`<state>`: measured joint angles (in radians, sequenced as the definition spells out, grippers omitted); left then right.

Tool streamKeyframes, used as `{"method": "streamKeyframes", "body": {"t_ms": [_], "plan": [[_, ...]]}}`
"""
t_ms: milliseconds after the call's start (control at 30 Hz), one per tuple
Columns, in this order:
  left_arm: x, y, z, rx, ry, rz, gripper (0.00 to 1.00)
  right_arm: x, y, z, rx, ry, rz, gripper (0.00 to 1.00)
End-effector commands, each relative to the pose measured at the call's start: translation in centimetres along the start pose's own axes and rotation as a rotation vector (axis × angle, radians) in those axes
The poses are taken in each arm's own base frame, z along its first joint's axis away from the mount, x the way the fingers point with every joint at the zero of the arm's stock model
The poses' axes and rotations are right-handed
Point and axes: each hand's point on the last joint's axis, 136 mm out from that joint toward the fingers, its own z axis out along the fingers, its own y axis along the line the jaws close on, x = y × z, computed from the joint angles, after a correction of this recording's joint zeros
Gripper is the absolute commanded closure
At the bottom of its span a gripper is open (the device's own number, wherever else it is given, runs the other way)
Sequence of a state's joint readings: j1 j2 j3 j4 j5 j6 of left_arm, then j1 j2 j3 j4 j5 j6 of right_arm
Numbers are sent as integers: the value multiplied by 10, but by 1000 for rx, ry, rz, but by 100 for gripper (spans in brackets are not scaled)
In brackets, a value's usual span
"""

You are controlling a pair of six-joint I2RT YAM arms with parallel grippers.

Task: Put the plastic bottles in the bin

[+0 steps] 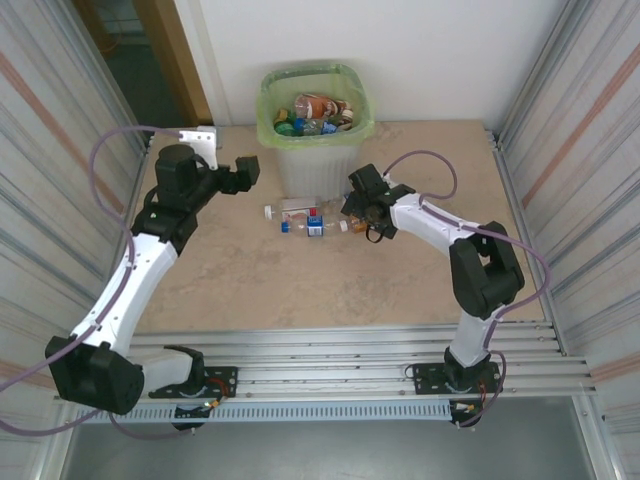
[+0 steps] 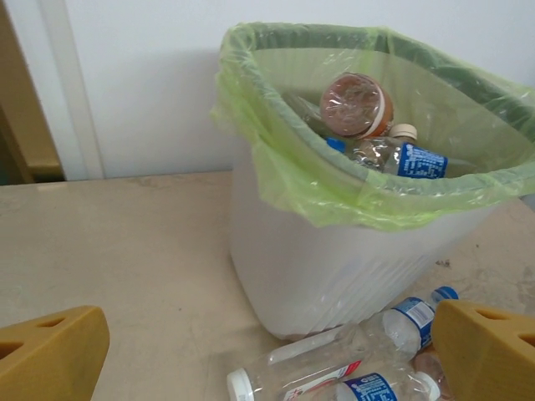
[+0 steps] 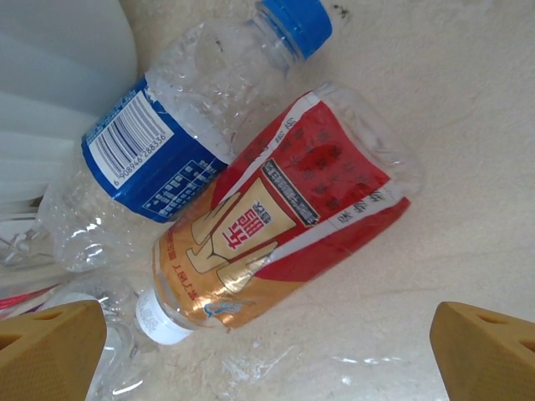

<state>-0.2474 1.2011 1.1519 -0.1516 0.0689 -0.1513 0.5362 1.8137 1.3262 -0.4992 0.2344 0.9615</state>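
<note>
Yellow fingers (image 3: 50, 347) of the right gripper (image 1: 354, 207) frame our closest look. They are spread wide at 7 and 5 o'clock of the right wrist view and touch nothing.

From overhead we see the table (image 1: 300, 290) whole. The bin (image 1: 312, 168) stands at its 12 o'clock edge by the wall, with a green bag liner folded over the rim. Inside, the overhead view gives us a heap of bottles in brown, green and clear plastic. The left wrist view picks out a brown bottle (image 2: 357, 104) lying base-up and a clear one with a blue label (image 2: 414, 160) just beside it.

At the bin's 6 o'clock, loose bottles (image 1: 310, 220) lie on the table just beside its foot, with the right gripper at their 3 o'clock. Overhead they are small blots of colour. In the right wrist view we can make out a red-and-gold labelled bottle (image 3: 276, 225) with a white cap, lying against a clear blue-capped bottle (image 3: 167, 159).

The left gripper (image 1: 243, 175) hangs at the bin's 8 o'clock, its fingers (image 2: 50, 355) likewise wide apart and empty.
</note>
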Motion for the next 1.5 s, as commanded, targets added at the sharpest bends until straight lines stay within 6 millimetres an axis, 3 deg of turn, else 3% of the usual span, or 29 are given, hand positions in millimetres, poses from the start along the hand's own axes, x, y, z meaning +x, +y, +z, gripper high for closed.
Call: {"method": "streamKeyframes", "body": {"t_ms": [0,333,600,1200,1467], "plan": [[-10,10,-8,-43,-53,-22,1,-7,16,6,-43,-6,22,2],[-1,8,-1,-24,-27,-38,1,-10,5,29,6,8,59,2],[1,9,0,-29,-22,-40,1,-1,-9,45,50,39,64,1],[6,9,5,-23,-7,-51,1,26,-44,60,122,101,70,17],[6,9,6,-22,-4,-61,1,36,-55,61,150,119,48,34]]}}
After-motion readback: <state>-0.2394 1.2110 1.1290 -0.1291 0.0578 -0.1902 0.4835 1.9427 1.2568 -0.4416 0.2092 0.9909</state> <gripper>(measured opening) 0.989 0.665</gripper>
